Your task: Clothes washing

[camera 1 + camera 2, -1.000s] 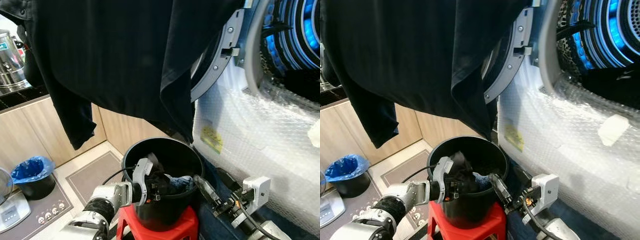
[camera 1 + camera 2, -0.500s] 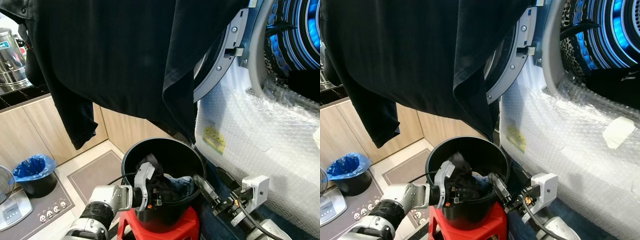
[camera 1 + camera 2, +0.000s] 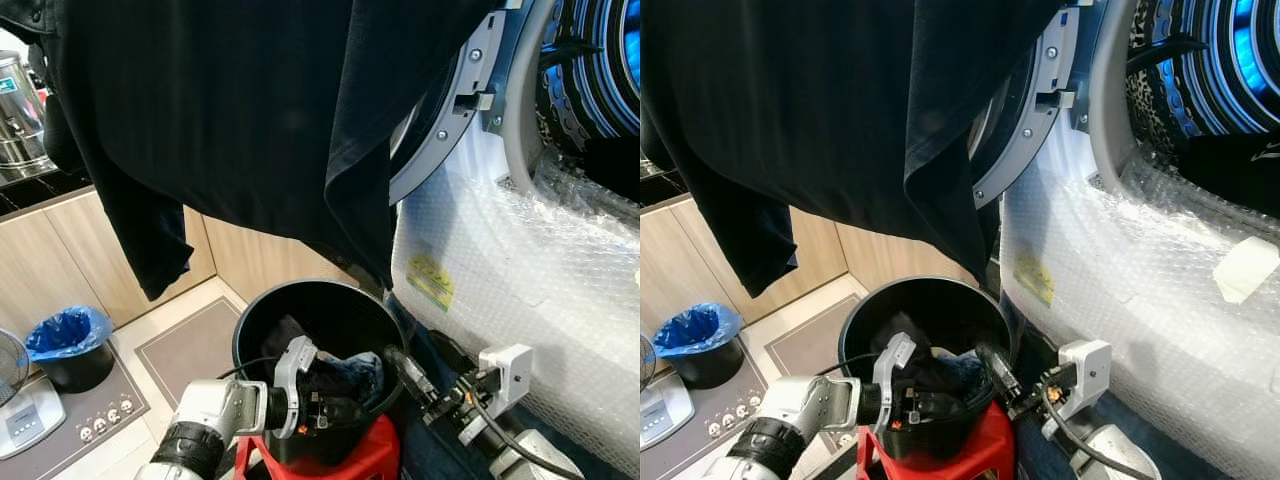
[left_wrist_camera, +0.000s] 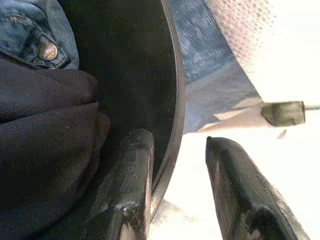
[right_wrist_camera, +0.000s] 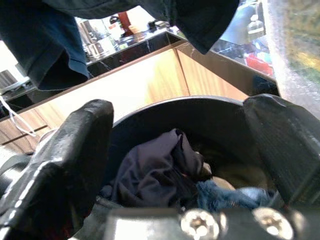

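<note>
While the black bucket [image 3: 255, 330] sits on its red stool [image 3: 345, 462], you have both grippers at its rim. Far to the bucket's left a blue-lined bin [image 3: 66, 350] stands on the floor. Your left gripper [image 4: 172, 197] meets the bucket's near left rim, fingers apart, one finger [image 4: 131, 185] inside the wall and the other outside it, nothing clamped. Inside the bucket lie the clothes: a dark garment [image 5: 150, 172] heaped beside denim [image 4: 30, 30]. Above the bucket hangs a large black shirt [image 3: 250, 120]. Your right gripper [image 3: 400, 372] rests at the bucket's right rim, fingers spread wide and empty. Right of the bucket stands the washer [image 3: 1160, 300], wrapped in bubble film, door [image 3: 450, 110] open.
</note>
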Controlling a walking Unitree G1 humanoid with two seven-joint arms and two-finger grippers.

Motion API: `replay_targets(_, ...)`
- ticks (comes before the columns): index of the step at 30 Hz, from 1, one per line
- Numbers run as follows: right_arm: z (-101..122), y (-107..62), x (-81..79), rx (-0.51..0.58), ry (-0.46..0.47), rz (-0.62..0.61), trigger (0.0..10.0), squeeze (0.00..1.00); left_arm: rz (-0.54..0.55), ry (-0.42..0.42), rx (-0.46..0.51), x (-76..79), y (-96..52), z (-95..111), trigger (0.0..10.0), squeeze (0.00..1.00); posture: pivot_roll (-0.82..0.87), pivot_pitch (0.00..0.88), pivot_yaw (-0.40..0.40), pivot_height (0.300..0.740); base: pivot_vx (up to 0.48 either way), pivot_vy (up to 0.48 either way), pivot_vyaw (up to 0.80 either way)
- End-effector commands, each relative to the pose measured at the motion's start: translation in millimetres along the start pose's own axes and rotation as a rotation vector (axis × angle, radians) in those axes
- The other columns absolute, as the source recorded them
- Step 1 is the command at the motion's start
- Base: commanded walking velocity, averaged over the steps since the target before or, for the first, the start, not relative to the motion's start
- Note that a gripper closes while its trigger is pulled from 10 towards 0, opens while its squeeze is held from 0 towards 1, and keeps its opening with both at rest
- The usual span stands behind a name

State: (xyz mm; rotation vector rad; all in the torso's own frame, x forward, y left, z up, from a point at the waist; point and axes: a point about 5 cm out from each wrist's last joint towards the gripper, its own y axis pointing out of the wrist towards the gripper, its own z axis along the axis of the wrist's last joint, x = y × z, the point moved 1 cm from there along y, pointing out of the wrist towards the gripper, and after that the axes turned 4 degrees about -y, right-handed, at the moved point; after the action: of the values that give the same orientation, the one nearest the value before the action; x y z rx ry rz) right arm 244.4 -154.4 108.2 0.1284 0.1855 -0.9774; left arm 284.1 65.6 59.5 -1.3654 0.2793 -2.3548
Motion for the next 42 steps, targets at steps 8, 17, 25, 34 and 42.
replay_targets(8,0.0,4.5,0.2,-0.001,-0.009,0.022,10.0,0.00,-0.023,0.004,-0.006,6.1,0.8,-6.6,10.0,0.00,-0.10,0.000,-0.006,0.740,0.000,0.000,0.00)
replay_targets(17,-0.5,7.0,-0.7,0.001,-0.013,0.038,10.0,0.00,0.327,0.142,0.169,-26.8,-20.7,13.8,10.0,0.00,-0.10,0.000,-0.006,0.740,0.000,0.000,0.00)
replay_targets(25,-0.2,10.4,-0.5,0.012,-0.009,0.039,10.0,0.00,0.509,0.298,0.358,-34.6,-50.6,46.4,10.0,0.00,-0.10,0.000,-0.005,0.740,0.000,0.000,0.00)
replay_targets(34,-2.1,24.3,-2.9,0.036,0.030,0.019,10.0,0.00,0.580,0.378,0.591,-26.5,-63.4,71.0,10.0,0.00,-0.10,0.000,-0.002,0.740,0.000,0.000,0.00)
replay_targets(42,-8.1,36.1,0.1,-0.003,0.058,-0.030,10.0,0.00,0.589,0.375,0.677,-21.7,-57.4,73.5,10.0,0.00,-0.11,0.000,0.007,0.740,0.000,0.000,0.00)
